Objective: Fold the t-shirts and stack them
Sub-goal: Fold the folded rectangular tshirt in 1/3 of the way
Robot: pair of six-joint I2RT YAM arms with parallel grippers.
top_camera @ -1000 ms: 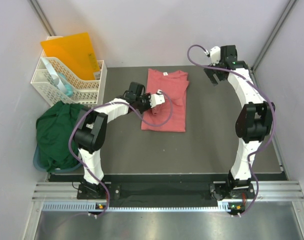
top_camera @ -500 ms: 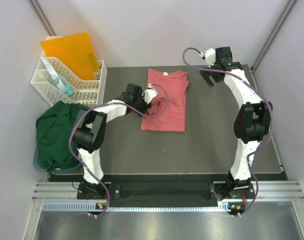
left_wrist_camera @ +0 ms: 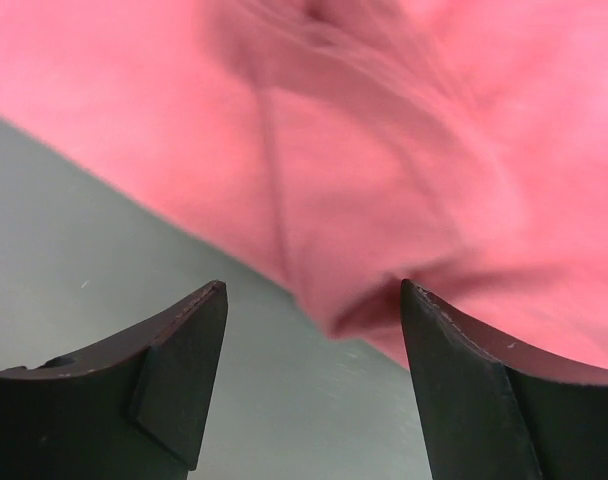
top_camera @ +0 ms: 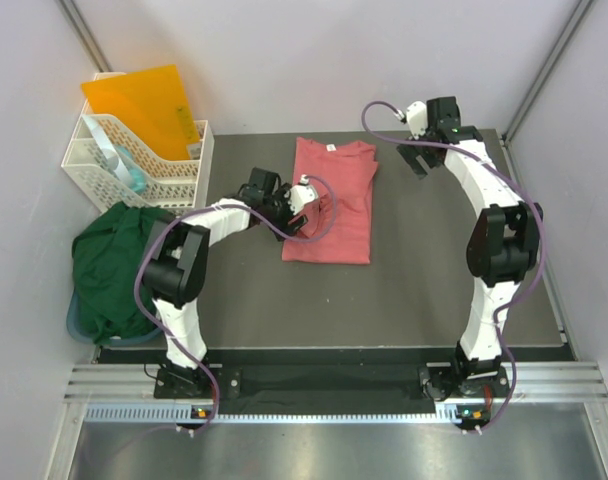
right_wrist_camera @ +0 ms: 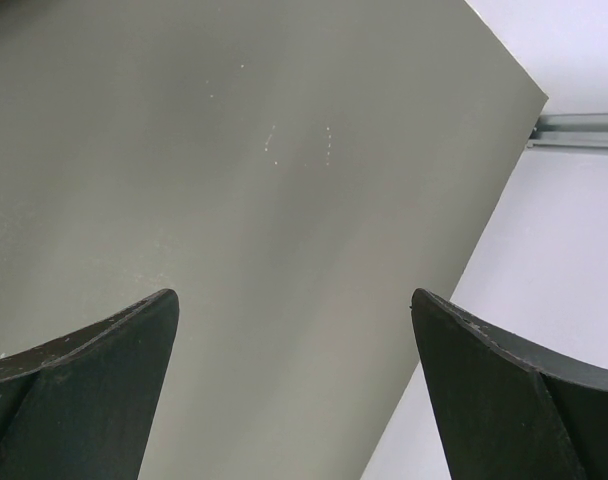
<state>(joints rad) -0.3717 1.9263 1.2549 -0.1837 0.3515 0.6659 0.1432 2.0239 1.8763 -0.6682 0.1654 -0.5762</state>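
An orange folder (top_camera: pixel 139 105) stands in the white basket (top_camera: pixel 134 170), and the dark green t-shirt (top_camera: pixel 109 265) is heaped at its near side. Right of the basket, the salmon-pink t-shirt (top_camera: pixel 339 215) lies lengthwise near-to-far, collar far. The left gripper (left_wrist_camera: pixel 312 290) is spread at its edge, and the right gripper (right_wrist_camera: pixel 292 296) is spread farther right.

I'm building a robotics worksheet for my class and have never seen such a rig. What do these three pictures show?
These are two robot arms bolted to the near edge of a table. One picture looks down from above. The other two come from cameras on each wrist, so the dark shapes at the bottom are the fingers. On the table lies a folded salmon-pink t-shirt. A dark green t-shirt is heaped at the left, beside a white basket holding an orange folder. The left gripper is open at the pink shirt's edge. The right gripper is open over bare table. Nothing is held.
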